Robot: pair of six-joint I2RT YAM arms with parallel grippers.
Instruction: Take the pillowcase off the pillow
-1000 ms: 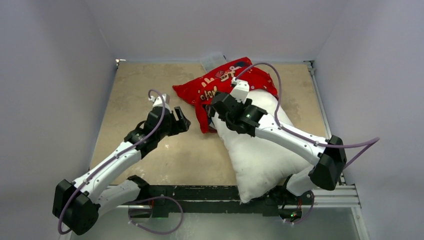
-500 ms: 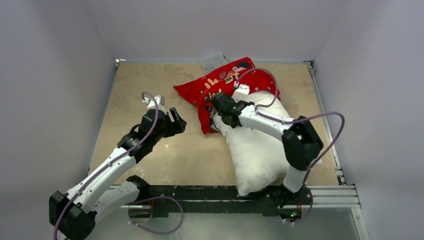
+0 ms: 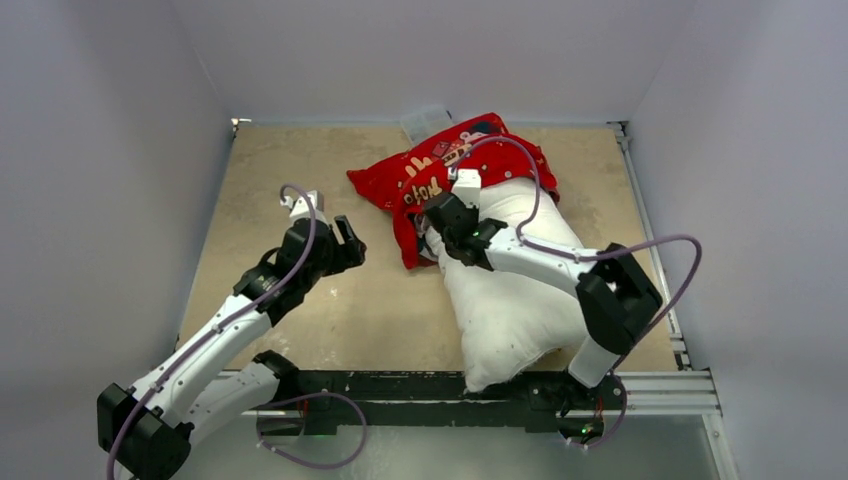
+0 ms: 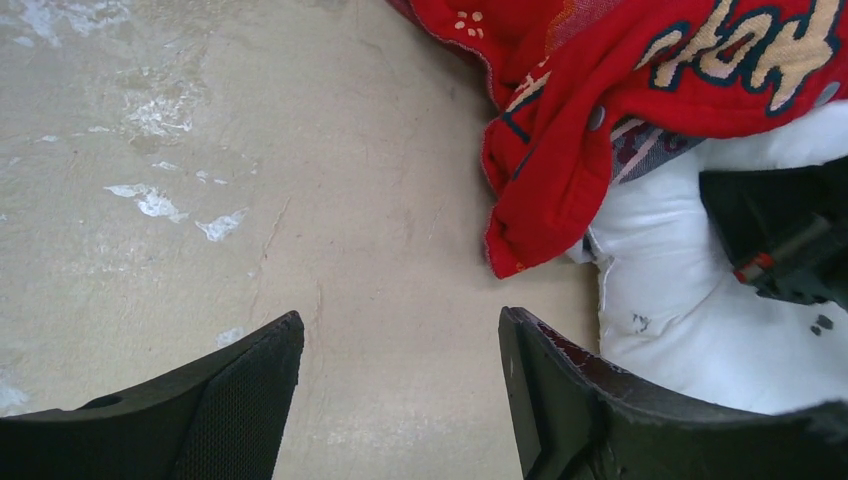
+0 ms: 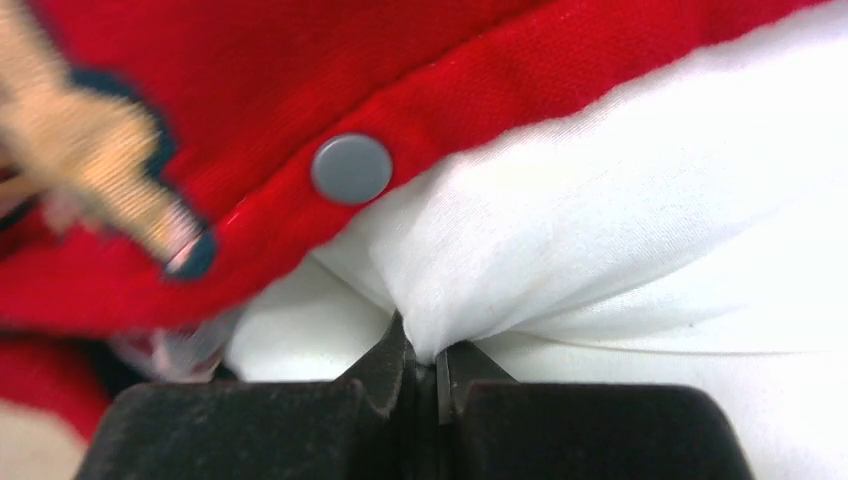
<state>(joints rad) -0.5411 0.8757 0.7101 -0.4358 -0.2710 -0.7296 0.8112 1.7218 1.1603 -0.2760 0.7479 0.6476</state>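
The pillowcase point(image 3: 440, 170) sits bunched over the far end of the pillow point(image 3: 510, 300), covering only that end. The rest of the white cushion lies bare, its long axis running from the near edge of the counter point(image 3: 290, 170) toward the back wall. A loose red corner of the case droops off the pillow's left side onto the counter, and its hem, with a grey snap button point(image 5: 351, 168), crosses the white cloth right at the opening.

The right claw point(image 3: 432, 222) is down at that hem, its jaws all but closed on a small fold of the pillow's white fabric, not on the red. It looks to me like an anchor, holding the cushion.

The left claw point(image 4: 400, 390) hovers low over bare counter, jaws wide apart and empty. The drooping red corner lies ahead of it and to its right, near but not touching. Being free, the left arm seems the one to take it. The pull would need to go toward the near edge, along the pillow's length.
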